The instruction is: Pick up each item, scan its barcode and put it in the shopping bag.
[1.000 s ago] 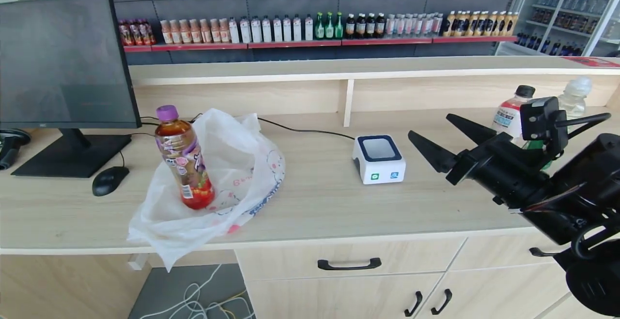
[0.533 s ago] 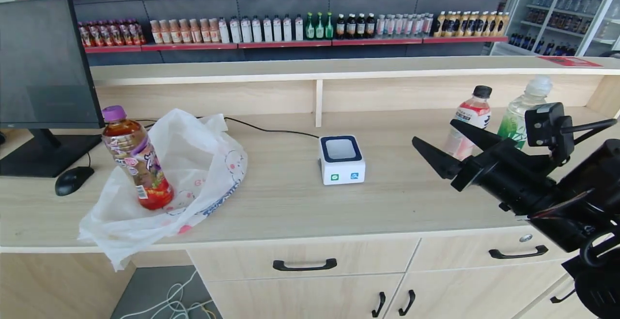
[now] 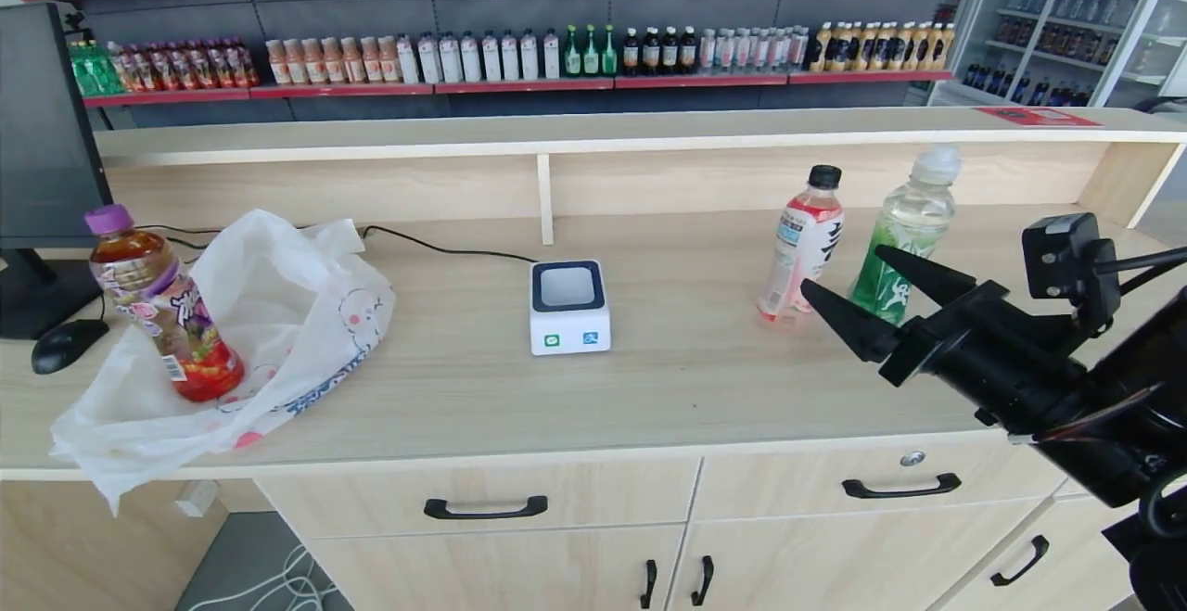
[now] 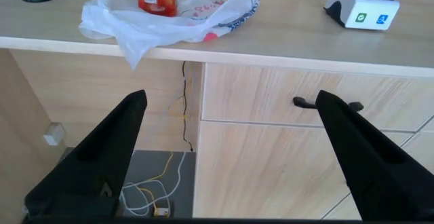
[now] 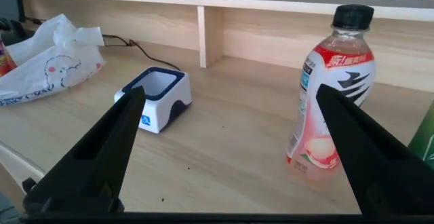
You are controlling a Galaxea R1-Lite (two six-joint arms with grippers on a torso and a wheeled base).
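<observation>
— Bottles standing on the table [image 3: 686, 379]?
— Three: tea bottle [image 3: 158, 305] on the one shopping bag [image 3: 287, 305]; pink bottle [image 3: 802, 245], green bottle [image 3: 904, 222] near the right tool [image 3: 844, 268].
— Tools?
— Two; left tool [image 4: 230, 98] too, both gaping, holding nothing.

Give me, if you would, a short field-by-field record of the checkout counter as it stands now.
Bag: white shopping bag spread at the left of the counter
On the bag: purple-capped tea bottle, upright
Scanner: white scanner, mid-counter
Waiting items: pink bottle and green-labelled bottle, side by side at the right
Right gripper: open, empty, near the pink bottle
Left gripper: open, empty, low before the drawers
</observation>
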